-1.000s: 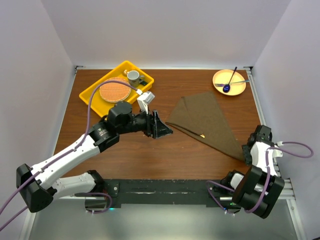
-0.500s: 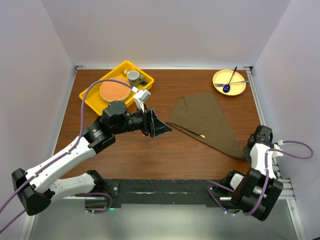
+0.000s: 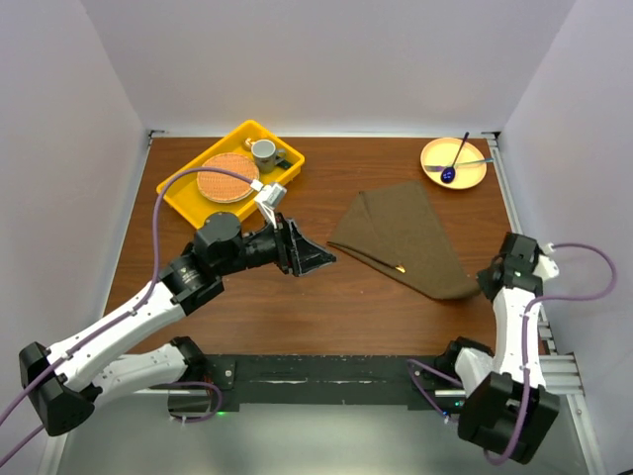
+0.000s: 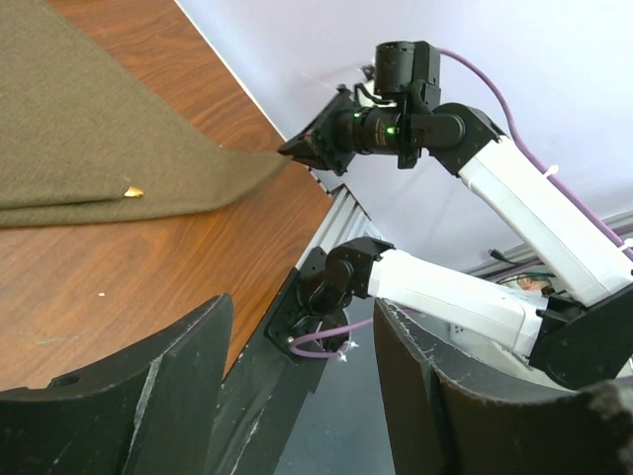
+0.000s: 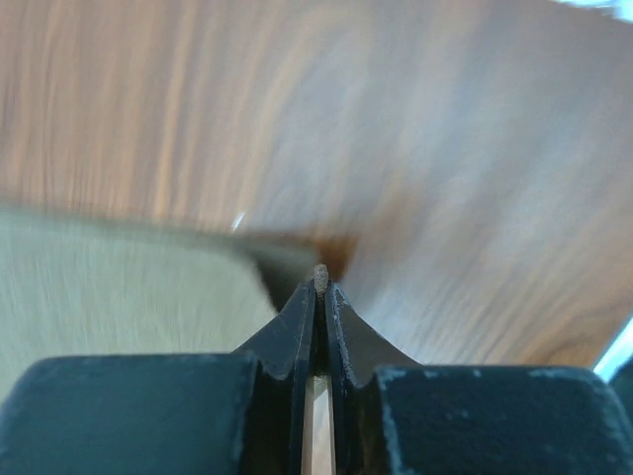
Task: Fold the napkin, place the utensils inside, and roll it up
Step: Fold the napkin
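blur smears the right wrist view, yet the right end effector (image 5: 318, 287) is pinched on the napkin (image 3: 401, 233) corner near the table (image 3: 297, 307) edge. left end effector (image 3: 316, 259) gapes wide, empty, beside the napkin's left corner. only a gold utensil (image 3: 401, 267) tip peeks from the fold.

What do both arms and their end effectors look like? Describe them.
Both the left arm and right arm have white links with black joints, each trailing a purple cable. The left end effector and right end effector are black, with tapering wedge-shaped fingers.
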`<action>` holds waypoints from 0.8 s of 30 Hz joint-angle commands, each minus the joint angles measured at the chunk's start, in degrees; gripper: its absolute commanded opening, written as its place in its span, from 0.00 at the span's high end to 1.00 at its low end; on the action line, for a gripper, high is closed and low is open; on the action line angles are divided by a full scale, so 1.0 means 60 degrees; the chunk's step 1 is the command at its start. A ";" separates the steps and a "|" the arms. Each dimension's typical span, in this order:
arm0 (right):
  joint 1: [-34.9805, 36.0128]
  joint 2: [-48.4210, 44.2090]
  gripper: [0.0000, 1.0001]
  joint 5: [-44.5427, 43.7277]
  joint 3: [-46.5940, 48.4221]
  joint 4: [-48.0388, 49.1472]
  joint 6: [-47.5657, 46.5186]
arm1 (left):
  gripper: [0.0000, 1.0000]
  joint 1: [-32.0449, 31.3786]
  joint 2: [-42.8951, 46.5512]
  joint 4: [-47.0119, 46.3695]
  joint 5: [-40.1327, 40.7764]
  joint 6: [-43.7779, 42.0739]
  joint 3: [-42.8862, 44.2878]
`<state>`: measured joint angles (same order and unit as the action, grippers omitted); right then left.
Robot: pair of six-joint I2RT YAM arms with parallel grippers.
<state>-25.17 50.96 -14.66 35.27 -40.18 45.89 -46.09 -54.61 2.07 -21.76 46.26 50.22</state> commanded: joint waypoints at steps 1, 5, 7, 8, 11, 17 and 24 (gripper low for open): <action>0.1903 0.0133 0.95 0.0375 0.0304 0.0439 -0.0676 | 0.36 0.0049 0.0283 -0.0886 0.0242 0.0332 -0.0385; 0.3664 0.1083 0.94 -0.0048 0.1108 0.0836 -0.0879 | 0.36 0.0064 0.0239 -0.0726 0.0301 0.0215 -0.0386; 0.4482 0.1568 0.94 0.0257 0.1706 0.1377 -0.1433 | 0.36 0.0064 0.0268 -0.0579 0.0374 0.0127 -0.0386; 0.4749 0.2136 0.94 0.0216 0.2000 0.1438 -0.1640 | 0.36 0.0064 0.0269 -0.0535 0.0389 0.0112 -0.0400; 0.5833 0.2988 0.94 0.0157 0.2997 0.1804 -0.2607 | 0.36 0.0064 0.0283 -0.0359 0.0535 0.0010 -0.0386; 0.7269 0.4791 0.94 0.0201 0.4536 0.2068 -0.3589 | 0.36 0.0078 0.0254 0.0256 0.0784 -0.0195 -0.0167; 0.8426 0.5964 0.94 0.0143 0.5445 0.2288 -0.4176 | 0.36 0.0078 0.0268 0.0695 0.1019 -0.0371 0.0068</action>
<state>22.22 85.62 -12.93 64.14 -28.95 24.71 -45.87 -53.93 5.50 -16.95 45.80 47.97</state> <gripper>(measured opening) 0.068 0.639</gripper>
